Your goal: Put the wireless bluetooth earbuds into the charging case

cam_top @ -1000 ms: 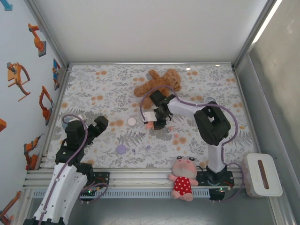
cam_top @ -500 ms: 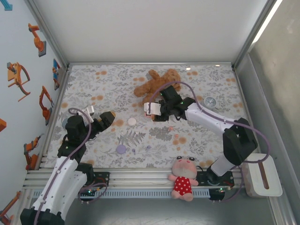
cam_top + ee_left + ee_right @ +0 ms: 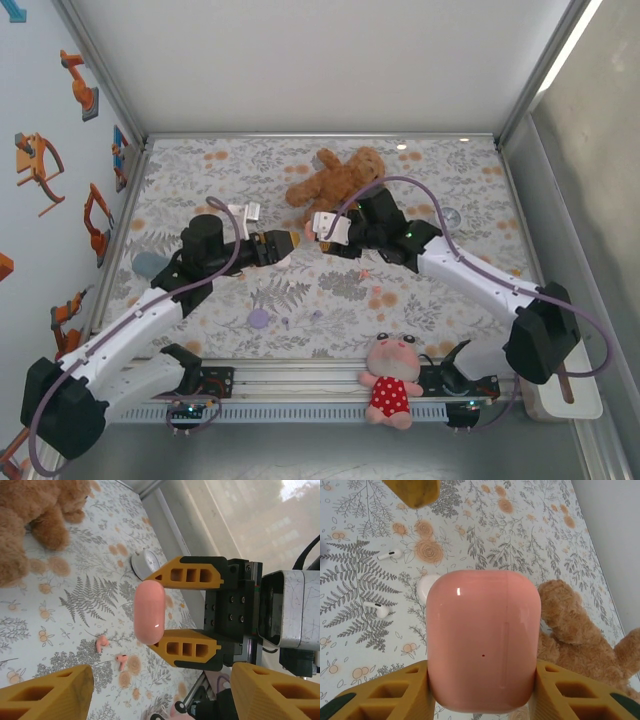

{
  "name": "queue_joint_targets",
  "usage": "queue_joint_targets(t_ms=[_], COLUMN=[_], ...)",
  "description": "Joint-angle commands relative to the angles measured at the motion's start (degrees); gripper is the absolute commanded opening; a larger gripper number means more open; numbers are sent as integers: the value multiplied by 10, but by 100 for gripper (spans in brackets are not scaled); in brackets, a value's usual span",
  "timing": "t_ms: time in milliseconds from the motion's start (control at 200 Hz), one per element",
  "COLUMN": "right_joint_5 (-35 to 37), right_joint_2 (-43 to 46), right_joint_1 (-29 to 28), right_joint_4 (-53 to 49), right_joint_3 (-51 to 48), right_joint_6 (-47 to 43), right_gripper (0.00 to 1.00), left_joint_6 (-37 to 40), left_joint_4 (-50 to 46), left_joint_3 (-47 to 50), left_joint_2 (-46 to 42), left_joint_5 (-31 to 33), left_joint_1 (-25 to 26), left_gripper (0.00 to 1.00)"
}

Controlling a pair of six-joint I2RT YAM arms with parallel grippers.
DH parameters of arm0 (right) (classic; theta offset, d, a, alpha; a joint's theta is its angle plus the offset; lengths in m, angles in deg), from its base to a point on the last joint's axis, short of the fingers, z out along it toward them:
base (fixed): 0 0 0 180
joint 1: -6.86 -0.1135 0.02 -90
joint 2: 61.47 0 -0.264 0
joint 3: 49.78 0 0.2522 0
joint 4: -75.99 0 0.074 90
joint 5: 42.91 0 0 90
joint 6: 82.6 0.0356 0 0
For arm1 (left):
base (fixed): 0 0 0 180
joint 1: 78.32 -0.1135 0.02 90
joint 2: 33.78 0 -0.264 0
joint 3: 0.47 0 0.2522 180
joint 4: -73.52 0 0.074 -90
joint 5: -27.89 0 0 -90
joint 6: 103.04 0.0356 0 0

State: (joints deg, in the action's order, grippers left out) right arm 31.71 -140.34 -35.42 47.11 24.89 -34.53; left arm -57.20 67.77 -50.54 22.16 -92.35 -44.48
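My right gripper [image 3: 482, 674] is shut on a pink charging case [image 3: 483, 640], held upright and closed above the cloth. From above, that case [image 3: 312, 232] hangs just in front of the teddy bear. My left gripper [image 3: 288, 241] faces it from the left, open, with nothing between its fingers [image 3: 47, 695]. In the left wrist view the pink case [image 3: 149, 611] sits clamped between the right gripper's orange fingers. Two pink earbuds [image 3: 102, 642] [image 3: 121, 661] lie on the floral cloth below it. Two white earbuds [image 3: 390, 555] [image 3: 376, 609] lie further off.
A brown teddy bear [image 3: 335, 180] lies behind both grippers. A white case [image 3: 426, 586] rests on the cloth under the pink one. A purple case [image 3: 258, 318] lies near the front, a pink plush doll [image 3: 392, 380] on the front rail, a small round disc [image 3: 452, 216] at the right.
My left arm has swung from the left edge to the middle, its jaws narrowing a little. The right gripper has carried the pink case up and slightly back.
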Motion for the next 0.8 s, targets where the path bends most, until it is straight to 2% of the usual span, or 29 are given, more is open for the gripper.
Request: queue_joint_targets(t_ms=[0,190,476,796], right_joint_5=[-1,1,6,8], right_joint_2=[22,35,41,36], right_joint_1=[-8,-13,-20,-27], right_joint_4=[22,26,25,23], right_joint_3=[-11,-19,-20,-17], right_joint_6=[26,39,40,38], right_gripper=[45,45,45,45], left_joint_6=[31,41,44,42], left_joint_4=[20,23,29,41], left_joint_3=[-22,-40,-55,-61], left_joint_2=[24,62,86,101], left_joint_5=[8,17,20,19], left_joint_1=[18,44,53,59], left_gripper=[71,67,64,51])
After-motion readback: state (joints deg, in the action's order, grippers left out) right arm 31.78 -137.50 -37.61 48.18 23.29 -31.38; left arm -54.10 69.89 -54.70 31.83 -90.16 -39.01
